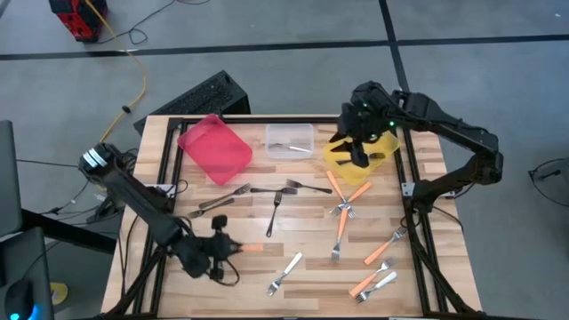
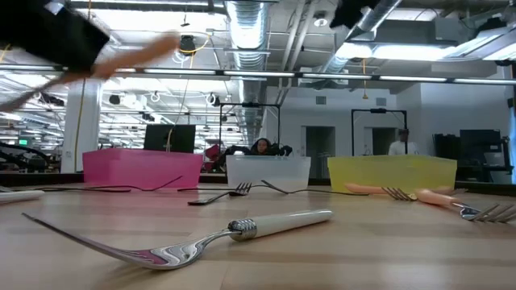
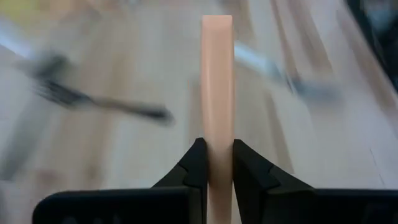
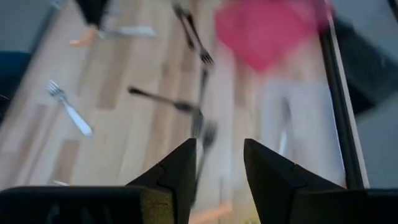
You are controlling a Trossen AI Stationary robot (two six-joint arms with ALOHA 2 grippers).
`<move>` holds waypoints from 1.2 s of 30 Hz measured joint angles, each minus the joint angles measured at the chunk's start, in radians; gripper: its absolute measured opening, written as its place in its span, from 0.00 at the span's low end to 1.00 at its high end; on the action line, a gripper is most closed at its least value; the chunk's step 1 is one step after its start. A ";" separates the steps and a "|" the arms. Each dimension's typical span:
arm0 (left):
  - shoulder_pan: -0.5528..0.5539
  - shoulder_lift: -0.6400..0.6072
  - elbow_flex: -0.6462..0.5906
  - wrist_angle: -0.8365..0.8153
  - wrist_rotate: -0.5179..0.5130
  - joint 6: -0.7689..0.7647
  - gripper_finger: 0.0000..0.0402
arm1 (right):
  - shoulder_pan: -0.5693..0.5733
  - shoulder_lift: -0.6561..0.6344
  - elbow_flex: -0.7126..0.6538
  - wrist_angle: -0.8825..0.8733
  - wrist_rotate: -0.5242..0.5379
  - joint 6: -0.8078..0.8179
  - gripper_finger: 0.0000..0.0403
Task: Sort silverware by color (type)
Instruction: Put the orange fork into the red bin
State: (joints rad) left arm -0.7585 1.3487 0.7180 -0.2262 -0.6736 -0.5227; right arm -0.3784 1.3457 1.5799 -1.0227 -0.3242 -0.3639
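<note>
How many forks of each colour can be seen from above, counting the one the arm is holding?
Orange-handled forks: 6, including the held one
Silver or white forks: 3, one of them in the clear bin
Dark forks: 5
Total: 14 in sight; the arm over the yellow bin may hide more.

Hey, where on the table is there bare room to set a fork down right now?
Bare wood lies along the front-left edge beside the left gripper, and between the dark forks and the white fork. The right side is crowded with orange-handled forks.
</note>
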 joint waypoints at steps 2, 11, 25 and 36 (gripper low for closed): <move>0.000 -0.061 0.001 0.005 -0.113 0.048 0.07 | 0.025 0.000 0.000 0.074 -0.044 -0.022 0.40; 0.000 -0.267 0.001 0.111 -0.414 0.370 0.07 | 0.146 0.000 -0.173 0.682 -0.175 -0.084 0.40; 0.174 -0.314 -0.013 0.353 -0.023 0.567 0.07 | 0.200 0.000 -0.707 1.451 -0.151 0.153 0.40; 0.409 -0.314 -0.229 0.817 0.279 0.678 0.08 | 0.358 0.028 -0.799 1.614 0.084 0.151 0.47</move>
State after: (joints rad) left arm -0.3497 1.0343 0.4886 0.5905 -0.3942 0.1552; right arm -0.0208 1.3739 0.7810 0.5916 -0.2405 -0.2130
